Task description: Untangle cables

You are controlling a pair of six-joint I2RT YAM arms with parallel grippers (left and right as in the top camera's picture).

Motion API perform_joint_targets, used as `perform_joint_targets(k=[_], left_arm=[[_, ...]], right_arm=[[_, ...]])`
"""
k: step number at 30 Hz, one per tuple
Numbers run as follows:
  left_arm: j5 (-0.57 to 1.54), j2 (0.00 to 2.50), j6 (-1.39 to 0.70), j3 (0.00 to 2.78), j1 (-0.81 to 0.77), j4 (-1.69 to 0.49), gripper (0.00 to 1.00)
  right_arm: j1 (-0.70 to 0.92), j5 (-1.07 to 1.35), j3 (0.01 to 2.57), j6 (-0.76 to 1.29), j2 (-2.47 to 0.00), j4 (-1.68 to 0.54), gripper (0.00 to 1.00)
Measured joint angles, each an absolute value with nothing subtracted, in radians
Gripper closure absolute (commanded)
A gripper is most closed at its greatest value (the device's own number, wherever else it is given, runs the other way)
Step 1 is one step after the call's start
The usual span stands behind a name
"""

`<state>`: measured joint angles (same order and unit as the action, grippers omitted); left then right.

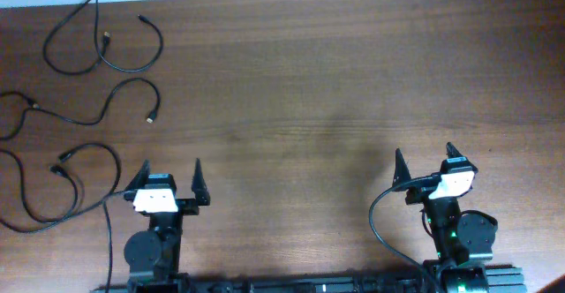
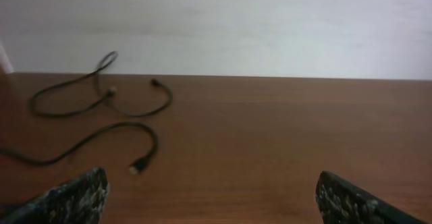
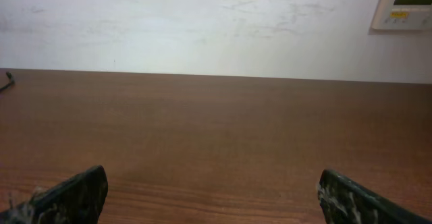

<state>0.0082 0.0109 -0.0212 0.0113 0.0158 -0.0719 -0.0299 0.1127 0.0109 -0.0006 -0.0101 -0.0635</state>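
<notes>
Three thin black cables lie apart on the brown table at the far left. The top cable (image 1: 97, 41) forms loops near the back edge. The middle cable (image 1: 106, 108) curves with a gold-tipped plug. The lower cable (image 1: 62, 183) loops near my left arm. Two of them show in the left wrist view: the looped one (image 2: 101, 96) and the plug-ended one (image 2: 121, 133). My left gripper (image 1: 170, 178) is open and empty, right of the lower cable. My right gripper (image 1: 425, 161) is open and empty, far from the cables. Both hover well above bare wood (image 2: 210, 204) (image 3: 212, 200).
The wooden table (image 1: 335, 90) spans the view with a white wall behind it. A black cable from the right arm (image 1: 380, 227) hangs beside its base. A wall panel (image 3: 405, 5) shows at upper right in the right wrist view.
</notes>
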Motion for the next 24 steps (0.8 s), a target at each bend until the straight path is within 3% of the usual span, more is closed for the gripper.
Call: perform_joint_targets(k=[24], left_arm=[[-0.064, 0.011, 0.003, 0.011, 0.016, -0.075, 0.01]], right_arm=[[-0.030, 0.112, 0.011, -0.001, -0.010, -0.064, 0.02]])
